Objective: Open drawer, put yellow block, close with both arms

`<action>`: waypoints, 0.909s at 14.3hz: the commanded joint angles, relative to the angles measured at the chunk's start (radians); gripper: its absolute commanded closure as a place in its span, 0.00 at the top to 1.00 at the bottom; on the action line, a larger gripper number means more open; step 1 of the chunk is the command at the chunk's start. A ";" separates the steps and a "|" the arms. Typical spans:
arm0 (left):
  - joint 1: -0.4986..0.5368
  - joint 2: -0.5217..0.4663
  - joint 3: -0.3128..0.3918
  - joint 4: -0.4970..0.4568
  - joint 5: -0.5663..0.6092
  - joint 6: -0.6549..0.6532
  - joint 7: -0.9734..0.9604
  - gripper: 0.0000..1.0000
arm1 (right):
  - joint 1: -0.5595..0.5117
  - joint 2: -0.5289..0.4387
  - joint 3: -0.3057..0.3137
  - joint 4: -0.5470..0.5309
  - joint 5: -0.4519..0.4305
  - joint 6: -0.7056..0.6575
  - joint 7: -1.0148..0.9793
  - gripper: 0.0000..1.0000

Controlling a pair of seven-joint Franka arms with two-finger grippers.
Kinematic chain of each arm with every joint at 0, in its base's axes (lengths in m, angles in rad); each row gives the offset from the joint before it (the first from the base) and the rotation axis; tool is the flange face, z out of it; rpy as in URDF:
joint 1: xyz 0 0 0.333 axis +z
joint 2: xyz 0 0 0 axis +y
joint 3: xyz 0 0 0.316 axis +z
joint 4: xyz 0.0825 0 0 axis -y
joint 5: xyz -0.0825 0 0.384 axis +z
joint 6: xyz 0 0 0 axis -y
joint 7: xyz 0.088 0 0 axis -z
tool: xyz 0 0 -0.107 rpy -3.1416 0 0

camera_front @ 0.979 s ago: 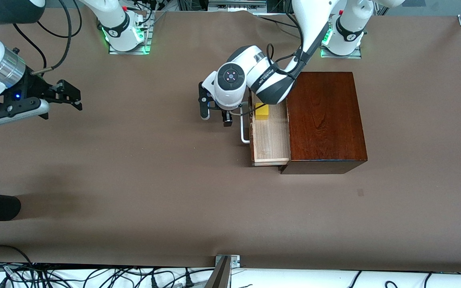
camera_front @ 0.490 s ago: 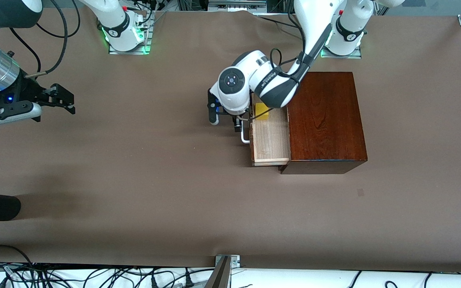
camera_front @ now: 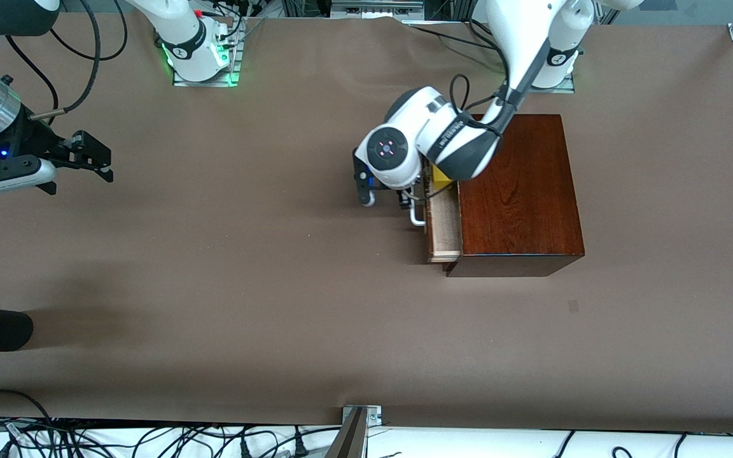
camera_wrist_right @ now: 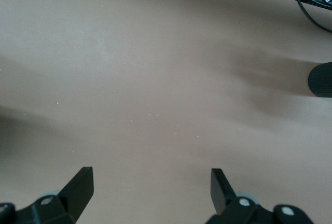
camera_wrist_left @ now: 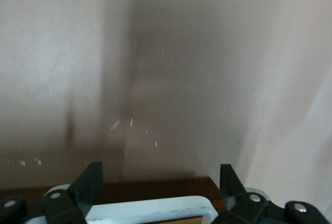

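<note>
In the upper middle of the front view, the glossy dark mahogany box (camera_front: pixel 519 191) looks heavy and rigid, so its pale light-wood drawer (camera_front: pixel 444 222), showing only a narrow strip, should slide stiffly and is best driven at its white U-shaped bar handle (camera_front: pixel 416 219). The left gripper (camera_front: pixel 384 197) sits there, jaws spread and grasping nothing. The small bright yellow block (camera_front: pixel 441 178), probably light and hard, lies in the drawer, while the right gripper (camera_front: pixel 102 159) waits released over bare table at the frame's left edge.

Block (camera_front: pixel 441 177) in drawer (camera_front: pixel 444 226) (part out of box (camera_front: pixel 516 191)).
</note>
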 commanded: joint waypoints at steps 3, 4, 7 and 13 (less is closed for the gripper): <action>0.045 -0.052 0.001 -0.029 0.077 -0.088 -0.001 1.00 | -0.004 -0.006 -0.008 0.004 -0.012 0.003 0.017 1.00; 0.054 -0.053 0.001 -0.031 0.082 -0.093 -0.001 1.00 | -0.004 -0.006 -0.008 0.004 -0.012 0.003 0.019 1.00; 0.059 -0.054 -0.001 -0.033 0.084 -0.094 -0.001 1.00 | -0.004 -0.006 -0.008 0.004 -0.010 0.003 0.019 1.00; 0.063 -0.057 -0.002 -0.028 0.082 -0.094 -0.001 1.00 | -0.004 -0.006 -0.010 0.004 -0.010 0.001 0.019 1.00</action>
